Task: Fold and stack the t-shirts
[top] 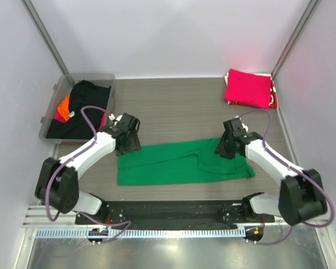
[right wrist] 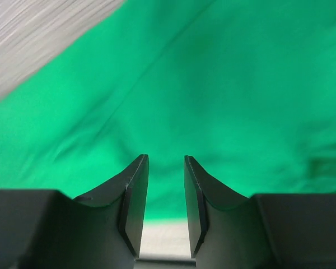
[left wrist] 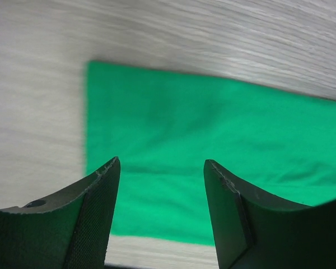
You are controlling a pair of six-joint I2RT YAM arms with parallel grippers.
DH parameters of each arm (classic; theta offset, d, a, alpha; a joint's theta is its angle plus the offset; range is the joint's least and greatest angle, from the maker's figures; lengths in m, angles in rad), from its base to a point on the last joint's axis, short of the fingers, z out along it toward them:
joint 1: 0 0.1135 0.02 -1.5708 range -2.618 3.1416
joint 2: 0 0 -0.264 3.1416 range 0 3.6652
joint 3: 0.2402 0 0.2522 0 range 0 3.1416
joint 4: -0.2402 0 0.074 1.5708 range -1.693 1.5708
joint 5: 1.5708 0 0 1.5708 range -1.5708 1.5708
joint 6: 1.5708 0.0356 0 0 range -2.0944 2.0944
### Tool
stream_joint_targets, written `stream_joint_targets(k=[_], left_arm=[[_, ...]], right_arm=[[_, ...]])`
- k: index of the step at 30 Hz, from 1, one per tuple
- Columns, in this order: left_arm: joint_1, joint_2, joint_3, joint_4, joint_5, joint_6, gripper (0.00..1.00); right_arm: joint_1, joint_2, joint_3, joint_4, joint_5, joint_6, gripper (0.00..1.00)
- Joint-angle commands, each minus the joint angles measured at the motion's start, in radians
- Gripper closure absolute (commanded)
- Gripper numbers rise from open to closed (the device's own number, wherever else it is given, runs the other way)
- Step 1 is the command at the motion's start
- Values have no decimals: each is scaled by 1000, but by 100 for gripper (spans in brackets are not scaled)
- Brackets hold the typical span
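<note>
A bright green t-shirt [top: 179, 163] lay folded into a long band on the wooden table [top: 173, 106], its squared end under the left gripper [left wrist: 159, 162], whose jaws stood wide with nothing between them, its rumpled end beneath the right gripper [right wrist: 166, 157], jaws narrow and empty. Beyond the left jaws, a clear plastic tub [top: 49, 115] held a black shirt [top: 84, 109] and an orange shirt [top: 63, 105]; beyond the right jaws sat a folded magenta-pink shirt [top: 247, 88]
</note>
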Motion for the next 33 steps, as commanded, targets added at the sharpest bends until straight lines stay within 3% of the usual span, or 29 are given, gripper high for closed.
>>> stream_joint_targets(k=[1, 6, 11, 17, 23, 27, 30, 33], left_arm=[[-26, 150, 69, 49, 122, 15, 38], [-71, 305, 77, 66, 129, -21, 39], [-75, 325, 48, 63, 150, -13, 40], [-114, 250, -88, 73, 228, -97, 40], [-291, 232, -118, 138, 380, -307, 39], [-436, 317, -67, 341, 535, -413, 38], [-467, 409, 15, 365, 566, -426, 39], [-482, 462, 86, 356, 592, -410, 39]], right_arm=[[-70, 127, 41, 15, 43, -65, 62], [-72, 369, 133, 67, 32, -88, 60], [-92, 576, 315, 77, 29, -125, 59], [-100, 973, 772, 33, -119, -194, 59], [-96, 1329, 1261, -6, -330, -216, 58], [-96, 1519, 1588, -1, -469, -191, 55], [-93, 1604, 1696, 46, -550, -159, 52], [-89, 1601, 1676, 118, -594, -157, 48]])
